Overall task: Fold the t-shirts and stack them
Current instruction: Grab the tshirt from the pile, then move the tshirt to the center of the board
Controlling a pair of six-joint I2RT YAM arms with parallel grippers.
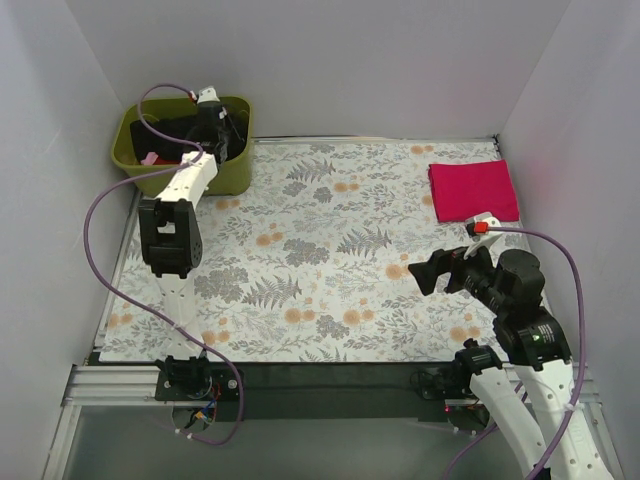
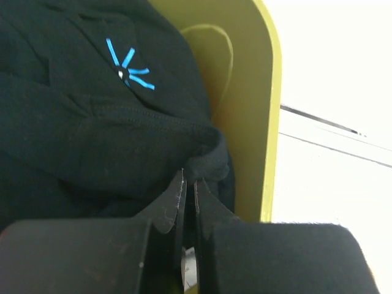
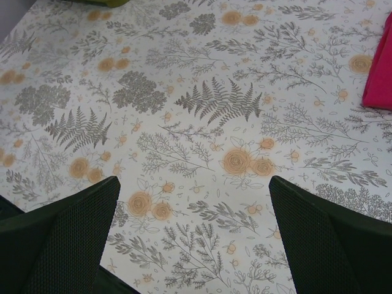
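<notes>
A black t-shirt (image 2: 92, 122) with a small blue starburst print lies crumpled in the olive-green tub (image 2: 251, 92). My left gripper (image 2: 188, 177) reaches down into the tub (image 1: 235, 175) by its right wall, its jaws shut on a bunched fold of the black t-shirt (image 1: 170, 128). From above, the left gripper (image 1: 215, 125) partly hides the shirt. A magenta-pink t-shirt (image 1: 473, 190) lies folded flat at the back right; its edge (image 3: 380, 73) shows in the right wrist view. My right gripper (image 1: 425, 272) hovers open over the cloth, its jaws (image 3: 193, 184) wide with nothing between them.
The floral table cloth (image 1: 330, 260) covers the table between white walls. A bit of pink fabric (image 1: 150, 157) peeks out at the tub's left side. The left arm's purple cable (image 1: 100, 260) loops over the left edge.
</notes>
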